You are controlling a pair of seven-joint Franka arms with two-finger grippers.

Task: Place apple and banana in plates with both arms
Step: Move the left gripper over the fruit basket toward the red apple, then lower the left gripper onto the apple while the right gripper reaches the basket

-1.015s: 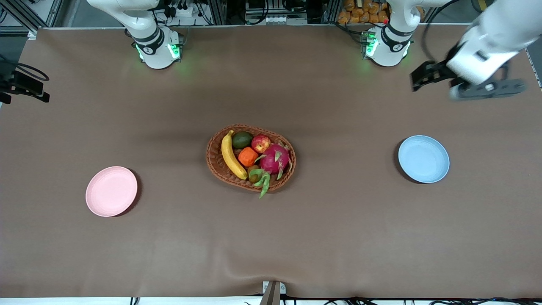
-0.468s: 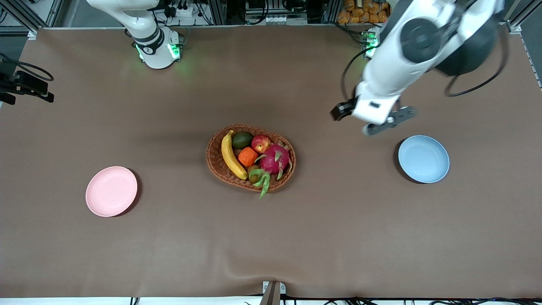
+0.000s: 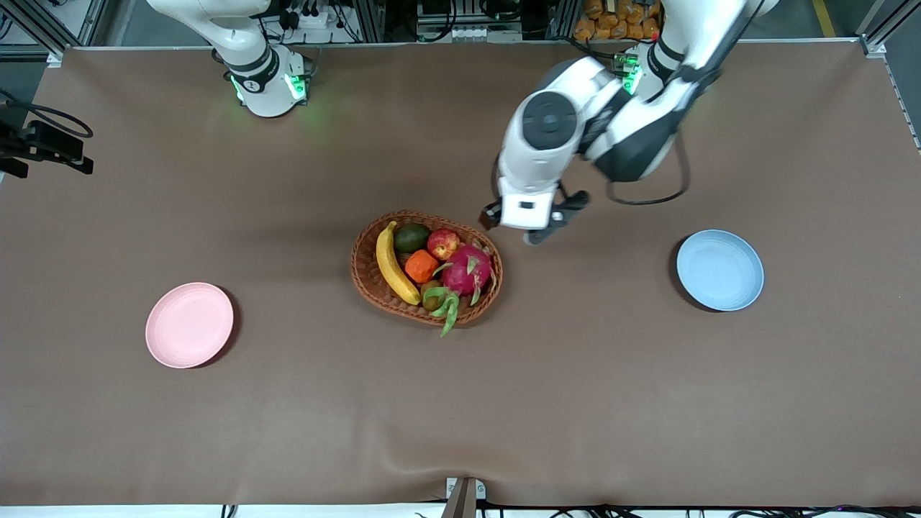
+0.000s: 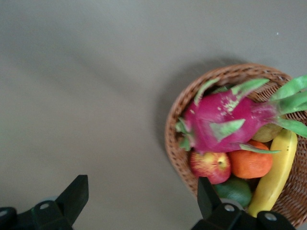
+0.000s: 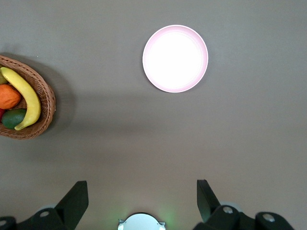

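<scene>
The red apple [image 3: 444,243] and the yellow banana [image 3: 396,264] lie in the brown wicker basket [image 3: 374,288] at the table's middle. The pink plate [image 3: 189,324] lies toward the right arm's end, the blue plate [image 3: 719,270] toward the left arm's end; both are empty. My left gripper [image 3: 531,219] is open and empty, in the air over the table beside the basket, on the blue plate's side. Its wrist view shows the apple [image 4: 210,165] and banana [image 4: 276,175] beside its open gripper [image 4: 139,201]. My right gripper [image 5: 140,201] is open and empty, high above its base, with the pink plate [image 5: 175,58] and banana [image 5: 24,98] below.
The basket also holds a pink dragon fruit [image 3: 468,268], an orange fruit [image 3: 421,266], a green fruit [image 3: 411,237] and small brown ones. The dragon fruit [image 4: 225,122] lies against the apple. Brown cloth covers the table [image 3: 575,396].
My left arm has swung from the table's end, past the blue plate, to beside the basket. The right arm, the fruit and the plates have not moved.
</scene>
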